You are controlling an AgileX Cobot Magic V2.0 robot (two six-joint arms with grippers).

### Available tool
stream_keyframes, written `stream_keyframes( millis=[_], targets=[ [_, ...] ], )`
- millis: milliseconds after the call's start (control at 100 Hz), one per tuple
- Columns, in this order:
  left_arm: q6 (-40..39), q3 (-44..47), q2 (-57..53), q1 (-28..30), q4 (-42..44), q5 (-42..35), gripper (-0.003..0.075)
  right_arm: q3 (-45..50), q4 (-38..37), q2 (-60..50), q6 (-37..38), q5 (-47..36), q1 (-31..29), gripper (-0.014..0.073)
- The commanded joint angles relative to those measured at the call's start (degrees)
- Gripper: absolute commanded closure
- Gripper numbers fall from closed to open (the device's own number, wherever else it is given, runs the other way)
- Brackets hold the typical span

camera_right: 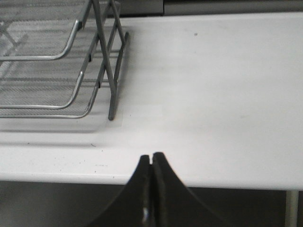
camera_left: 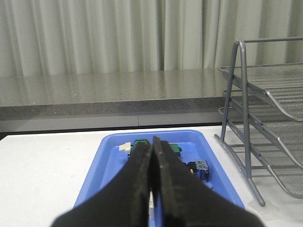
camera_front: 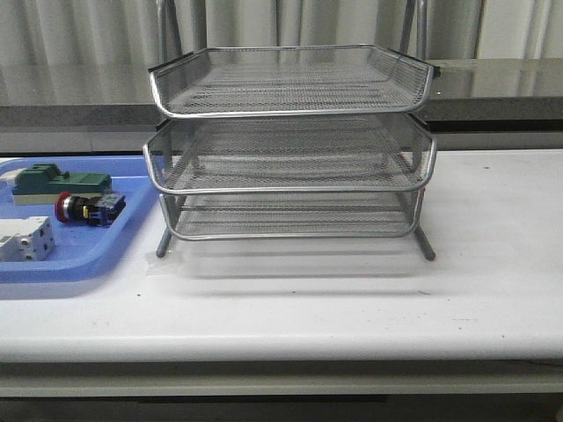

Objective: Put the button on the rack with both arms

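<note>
Button: small red-headed push-button (camera_front: 88, 209) lies in flat blue plastic tray (camera_front: 79, 260), bench's left edge.
Rack: three-tier silver wire-mesh rack (camera_front: 290, 141), mid-bench; bare bench right.
Left gripper (camera_left: 152, 156): closed, empty, over tray.
Right gripper (camera_right: 151, 163): closed, empty, near front edge.

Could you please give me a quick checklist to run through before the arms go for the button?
1. Button in the blue tray, on its side, nothing on top of it: ok.
2. Left gripper closed, must open before grasping: not ok.
3. Right gripper closed and empty, over the table edge: ok.
4. Rack upright, tiers look empty: ok.
5. Green block sits close behind the button: cannot tell if fingers fit.
</note>
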Motion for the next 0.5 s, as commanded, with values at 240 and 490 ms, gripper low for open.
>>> stream_keyframes(
  millis=[240, 490],
  targets=[
    [-0.4, 1.9, -1.7, 0.0, 0.0, -4.3, 0.0741, -3.8, 6.1, 12.2, 0.1, -5.3, -0.2, 0.0660],
    [-0.4, 1.9, -1.7, 0.0, 0.0, -4.3, 0.0741, -3.8, 15.3, 16.7, 0.1, -6.1, -0.2, 0.0601]
  ],
)
